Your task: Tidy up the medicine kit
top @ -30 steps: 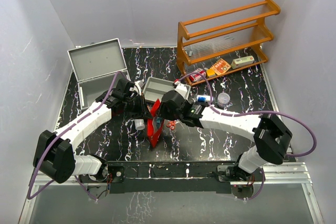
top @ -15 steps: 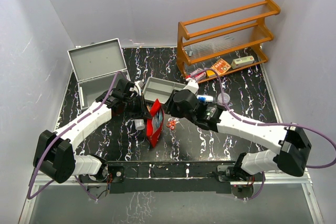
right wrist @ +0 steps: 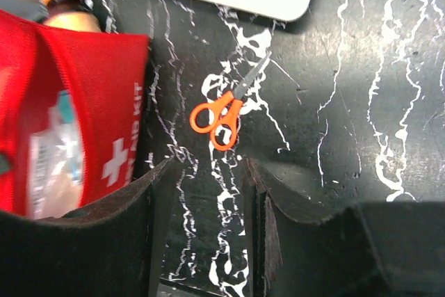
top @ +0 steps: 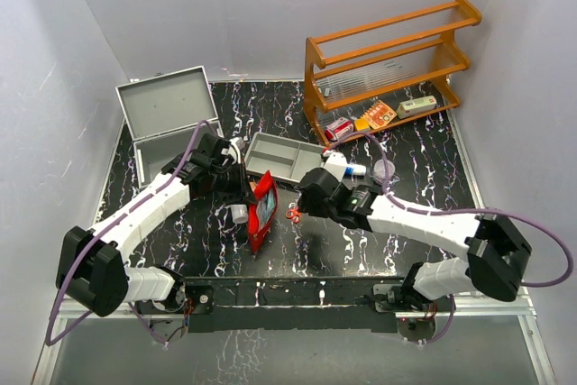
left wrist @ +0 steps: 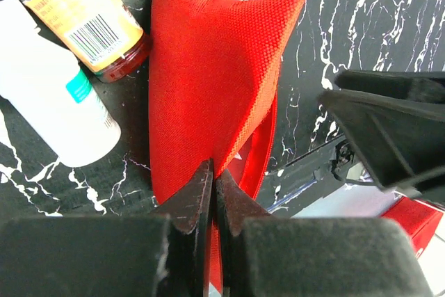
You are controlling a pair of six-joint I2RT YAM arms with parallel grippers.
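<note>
Two arms meet at the centre of the overhead view. Over the last second the right gripper has drawn back toward the lower right and spread its jaws, apparently releasing the red pouch. The left gripper stays pinched on the pouch's edge and now seems to hold it alone. The medicine kit sits lid-up at upper left, well apart. The right wrist view shows orange scissors beyond the empty jaws. The left wrist view shows an amber bottle and a white bottle beside the pouch.
</note>
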